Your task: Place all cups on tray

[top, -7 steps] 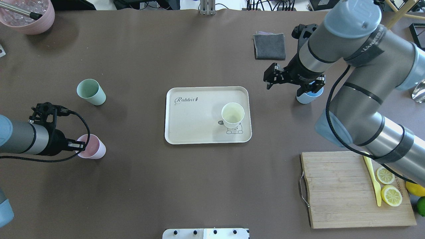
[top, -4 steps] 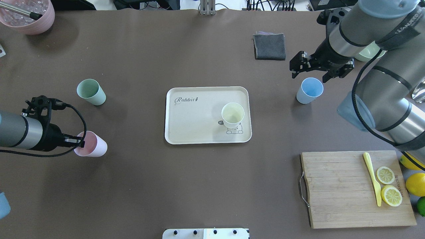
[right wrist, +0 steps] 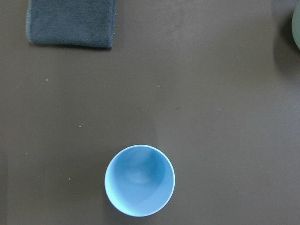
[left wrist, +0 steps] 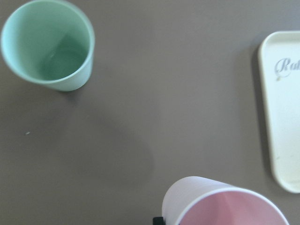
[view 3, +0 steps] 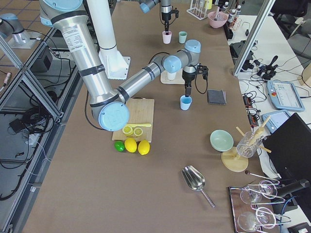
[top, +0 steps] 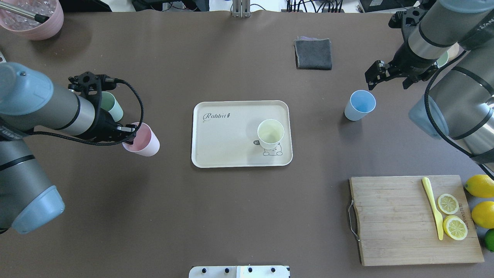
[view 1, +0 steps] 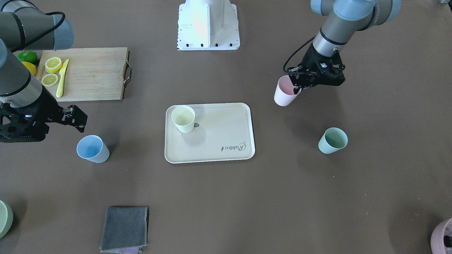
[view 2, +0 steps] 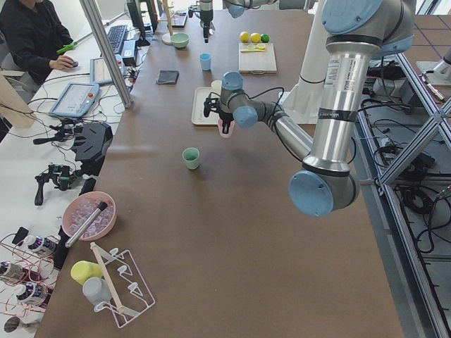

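The cream tray (top: 227,135) lies mid-table with the pale yellow cup (top: 270,133) upright on its right side. My left gripper (top: 127,135) is shut on the rim of the pale pink cup (top: 143,143) and holds it off the table, left of the tray; the cup fills the bottom of the left wrist view (left wrist: 225,206). The mint green cup (top: 114,108) stands behind my left wrist, partly hidden. The light blue cup (top: 359,105) stands right of the tray. My right gripper (top: 389,77) is open and empty, above and behind it.
A wooden cutting board (top: 389,220) with lemon slices and a yellow knife lies front right, whole lemons (top: 478,185) beside it. A grey cloth (top: 313,54) lies at the back. A mauve pot (top: 32,19) stands at the back left corner.
My left gripper has lifted the pink cup and carried it right and back, toward the tray. My right gripper has drawn away from the blue cup, back and to the right.
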